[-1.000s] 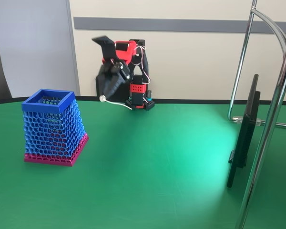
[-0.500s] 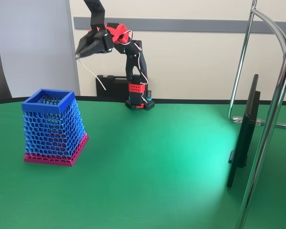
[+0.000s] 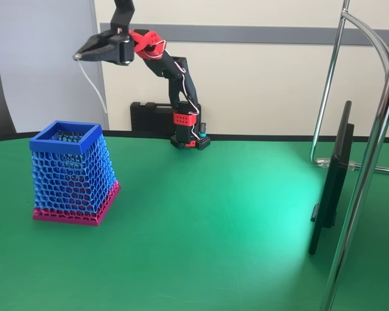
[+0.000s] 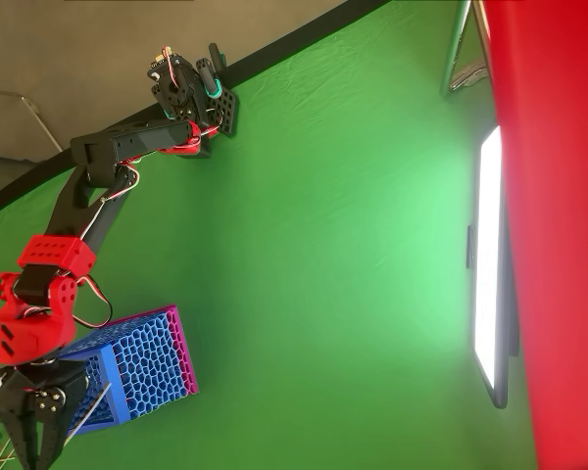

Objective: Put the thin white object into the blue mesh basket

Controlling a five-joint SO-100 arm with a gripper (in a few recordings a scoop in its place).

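The blue mesh basket (image 3: 70, 170) with a magenta base band stands on the green table at the left. My gripper (image 3: 78, 57) is high above it, shut on one end of the thin white object (image 3: 91, 84). The strand hangs in a curve from the tips down toward the basket's rim, its lower end still above the rim. In the wrist view my gripper (image 4: 31, 446) overlaps the left corner of the basket (image 4: 142, 362), and the thin white object (image 4: 88, 411) slants across the basket's opening.
A black case (image 3: 149, 116) sits behind the arm's red base (image 3: 188, 129). A thin black panel (image 3: 330, 184) stands edge-on at the right beside chrome stand poles (image 3: 369, 162). Open green table (image 3: 207, 220) lies between the basket and the panel.
The arm rose from low beside its base and swung left, carrying the white strand up to a spot over the basket. The basket has not moved.
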